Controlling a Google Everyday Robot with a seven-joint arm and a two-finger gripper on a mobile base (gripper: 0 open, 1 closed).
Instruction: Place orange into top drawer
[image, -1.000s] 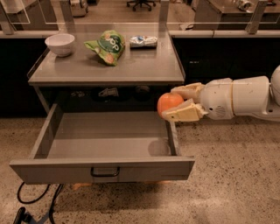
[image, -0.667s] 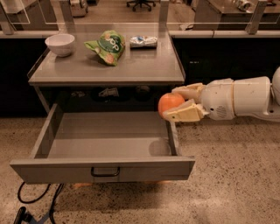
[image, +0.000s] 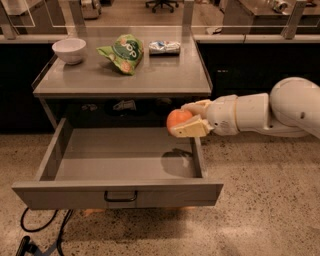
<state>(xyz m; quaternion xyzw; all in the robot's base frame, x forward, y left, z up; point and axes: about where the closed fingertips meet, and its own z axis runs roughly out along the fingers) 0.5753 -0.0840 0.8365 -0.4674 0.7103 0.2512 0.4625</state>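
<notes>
up on the flat grey metal tabletop (image: 165, 77): round white bowl (image: 69, 50) at the back left, crinkly green snack bag (image: 122, 52) beside it near the middle, small white-and-blue packet (image: 164, 46) just right of the bag at the back edge; all of that well apart from the gripper; down on the speckled stone floor (image: 265, 200), dark cables (image: 45, 232) looping near the lower left corner; top drawer (image: 60, 195) wide open under the tabletop, shallow grey sheet metal, flat front panel, small dark bail handle (image: 120, 196) dead centre; from the right, chunky smooth white arm (image: 270, 107); gripper (image: 185, 119) clamped on the orange (image: 177, 118), one cream finger on its far side, one flat cream finger on its near side; small, round, smooth-skinned fruit up in the air over the drawer's back right corner, just inside the right side wall, clear of the drawer floor; closest things to it: that side wall below and the tabletop's front edge above; soft dark shadow on the drawer floor right underneath
</notes>
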